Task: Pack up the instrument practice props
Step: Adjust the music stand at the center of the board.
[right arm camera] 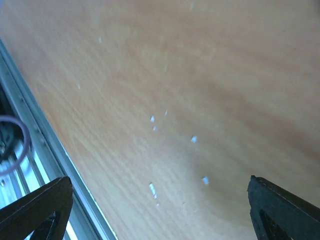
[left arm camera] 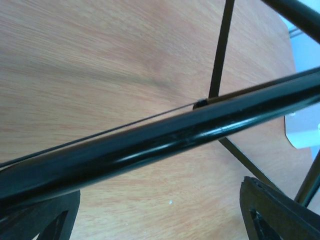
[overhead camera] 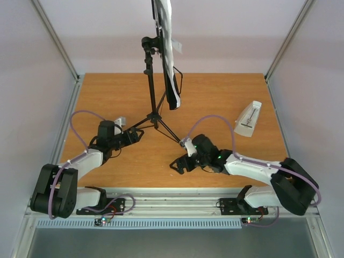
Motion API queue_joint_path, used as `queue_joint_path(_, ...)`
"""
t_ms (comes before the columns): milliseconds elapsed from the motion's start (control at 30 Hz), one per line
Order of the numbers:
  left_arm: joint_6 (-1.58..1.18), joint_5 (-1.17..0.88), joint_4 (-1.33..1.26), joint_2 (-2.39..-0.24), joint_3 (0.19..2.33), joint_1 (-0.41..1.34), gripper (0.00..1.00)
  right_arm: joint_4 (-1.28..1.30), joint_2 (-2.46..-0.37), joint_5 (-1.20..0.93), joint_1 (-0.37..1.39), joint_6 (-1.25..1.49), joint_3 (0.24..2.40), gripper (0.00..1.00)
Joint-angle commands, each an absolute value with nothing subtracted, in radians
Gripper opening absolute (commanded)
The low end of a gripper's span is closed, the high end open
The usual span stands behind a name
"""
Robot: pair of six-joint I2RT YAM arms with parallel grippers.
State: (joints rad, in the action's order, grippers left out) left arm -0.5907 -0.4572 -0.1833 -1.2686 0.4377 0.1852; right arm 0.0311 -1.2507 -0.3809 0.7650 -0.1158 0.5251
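The black tripod music stand (overhead camera: 151, 86) stands at the table's middle back. Its desk (overhead camera: 173, 91) is seen edge-on and holds white sheet-music pages (overhead camera: 166, 32). The pale wedge metronome (overhead camera: 249, 119) lies on the table to the right. My left gripper (overhead camera: 136, 135) is open at the stand's left leg. In the left wrist view that black leg tube (left arm camera: 150, 145) crosses just ahead of the left gripper (left arm camera: 160, 220), whose jaws stand wide apart. My right gripper (overhead camera: 178, 164) is open and empty over bare wood near the front; the right wrist view shows it (right arm camera: 160, 215) above the table.
The wooden table (overhead camera: 226, 97) is framed by grey walls and metal posts. An aluminium rail (right arm camera: 45, 150) runs along the front edge, close to my right gripper. The stand's other legs (left arm camera: 220, 55) spread low over the wood. Small white specks (right arm camera: 152, 189) dot the surface.
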Motion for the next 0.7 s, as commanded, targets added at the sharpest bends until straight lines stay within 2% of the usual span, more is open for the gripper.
queue_joint_path(0,-0.554,-0.456,-0.243,-1.267,0.450,0.140,0.88,-0.019,-1.350,-0.320,0.863,-0.080,0.576,0.96)
queue_joint_path(267,-0.543,-0.391,-0.095,-1.136,0.426,0.112,0.88,-0.101,-1.434,-0.242,0.989,-0.062,0.642,0.95)
queue_joint_path(500,-0.442,-0.246,0.301,-0.784,0.518,0.115,0.88,0.087,-1.201,-0.141,0.992,-0.110,0.648,0.97)
queue_joint_path(600,-0.402,-0.259,0.351,-0.685,0.581,0.137,0.88,0.208,-1.109,-0.098,0.967,-0.136,0.676,0.98)
queue_joint_path(667,-0.377,-0.307,0.311,-0.693,0.638,0.176,0.88,0.259,-1.076,-0.084,0.937,-0.155,0.691,0.98)
